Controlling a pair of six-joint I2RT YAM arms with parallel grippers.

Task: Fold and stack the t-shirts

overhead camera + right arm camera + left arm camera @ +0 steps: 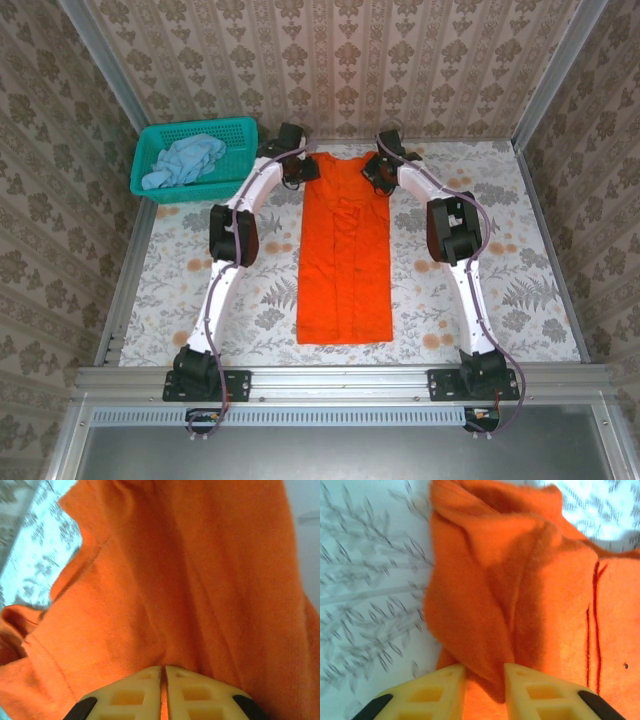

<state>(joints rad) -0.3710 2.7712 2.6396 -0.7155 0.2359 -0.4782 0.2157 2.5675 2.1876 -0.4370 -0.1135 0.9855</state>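
Two grippers at the far end of the orange t-shirt

One orange t-shirt (345,260) lies flat in the middle of the table (500,300). It is folded lengthwise into a long narrow strip running from the near edge toward the back wall, with the near hem square and smooth. The collar end is at the far side, slightly bunched where both arms meet it.

The left gripper (300,168) sits at the far-left corner of the strip. In the left wrist view its yellow fingers (440,690) are partly open at a raised fold of orange cloth. They are opening, with a small gap between them. The fern-print table cover shows to the left of the fold.

The right gripper (375,168) sits at the far-right corner. In the right wrist view its fingers (130,695) are pressed almost together, with a thin orange layer caught in the slit between them. Cloth drapes up and away from the pinch.

Both arms reach forward from their bases, elbows bowed outward on either side of the shirt.

The pale blue t-shirt (185,160) is crumpled inside the teal mesh basket (150,192) at the far-left corner of the table. It is well apart from the orange one, and neither gripper touches it. The basket stands just left of the left arm's wrist.
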